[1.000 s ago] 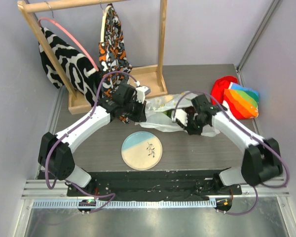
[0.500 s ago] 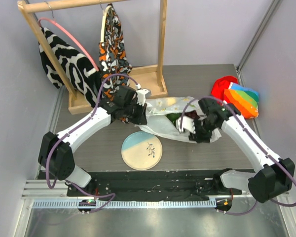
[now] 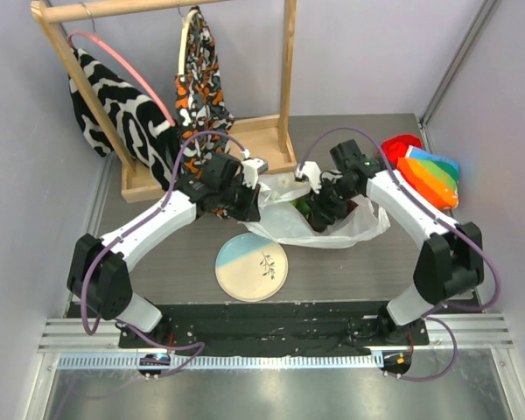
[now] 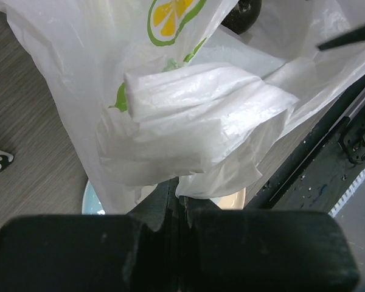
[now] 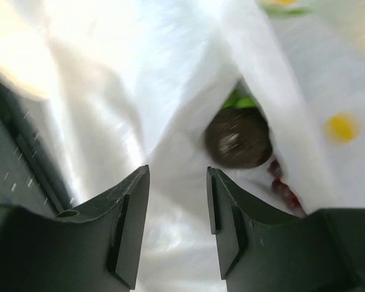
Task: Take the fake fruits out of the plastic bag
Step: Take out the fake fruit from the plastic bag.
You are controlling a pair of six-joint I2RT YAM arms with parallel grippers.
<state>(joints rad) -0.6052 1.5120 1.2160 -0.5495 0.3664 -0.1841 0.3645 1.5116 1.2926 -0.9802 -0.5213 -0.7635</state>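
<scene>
The plastic bag [image 3: 284, 226] lies crumpled in the middle of the table, white with yellow-green print. My left gripper [image 3: 249, 191] is shut on the bag's left edge; in the left wrist view the film [image 4: 194, 115] rises straight out of the closed jaws [image 4: 181, 201]. My right gripper [image 3: 320, 206] stands open over the bag's mouth with nothing between its fingers [image 5: 177, 173]. Just past its fingertips, inside the bag [image 5: 109, 79], lie a dark oval fake fruit [image 5: 238, 138], a bit of light green fruit [image 5: 240, 102] and dark red grapes [image 5: 283, 185].
A round blue-and-cream plate [image 3: 251, 267] sits in front of the bag, near the arms' bases. A wooden rack [image 3: 284, 87] with hanging patterned cloths [image 3: 122, 105] stands at the back left. A red and rainbow-striped cloth [image 3: 420, 171] lies at the back right.
My right gripper went from shut to open and swung from the bag's right side back over its mouth. The bag still reaches about as far to the right. The left gripper kept its hold.
</scene>
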